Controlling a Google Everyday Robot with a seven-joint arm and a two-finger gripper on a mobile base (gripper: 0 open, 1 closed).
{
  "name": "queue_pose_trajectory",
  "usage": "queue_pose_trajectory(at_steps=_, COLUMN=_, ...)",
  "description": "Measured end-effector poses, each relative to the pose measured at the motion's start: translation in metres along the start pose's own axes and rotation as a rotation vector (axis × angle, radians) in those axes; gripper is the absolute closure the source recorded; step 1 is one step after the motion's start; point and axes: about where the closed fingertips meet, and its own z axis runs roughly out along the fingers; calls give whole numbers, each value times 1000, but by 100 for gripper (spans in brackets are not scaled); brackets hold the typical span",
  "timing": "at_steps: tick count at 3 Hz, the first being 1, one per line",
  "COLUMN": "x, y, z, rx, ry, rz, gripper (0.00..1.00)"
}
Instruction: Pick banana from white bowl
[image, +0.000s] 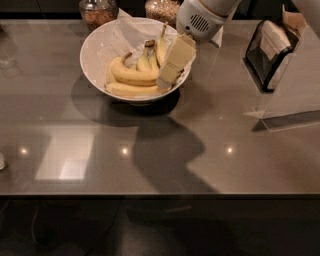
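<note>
A glossy grey-brown worktop (70, 125) fills the frame; at top left of centre stands a glass jar of brown grains (97, 12); below it sits the large round white bowl (88, 50), upper centre-left, holding a bunch of yellow bananas (131, 75) with crumpled white paper (131, 29) behind them; a second glass jar of pale grains (162, 8) stands at the top edge; the cream-coloured gripper (169, 80) slants down over the bowl's right rim, its tip at the bananas' right end; whether it is wide or closed cannot be told; a black napkin holder (267, 52) stands upper right.
</note>
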Motion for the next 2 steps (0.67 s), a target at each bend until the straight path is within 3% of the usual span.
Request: queue_pose_trajectory(at_steps=2, x=-41, y=-7, z=54, rx=-105, ry=-38, rz=-17, gripper=0)
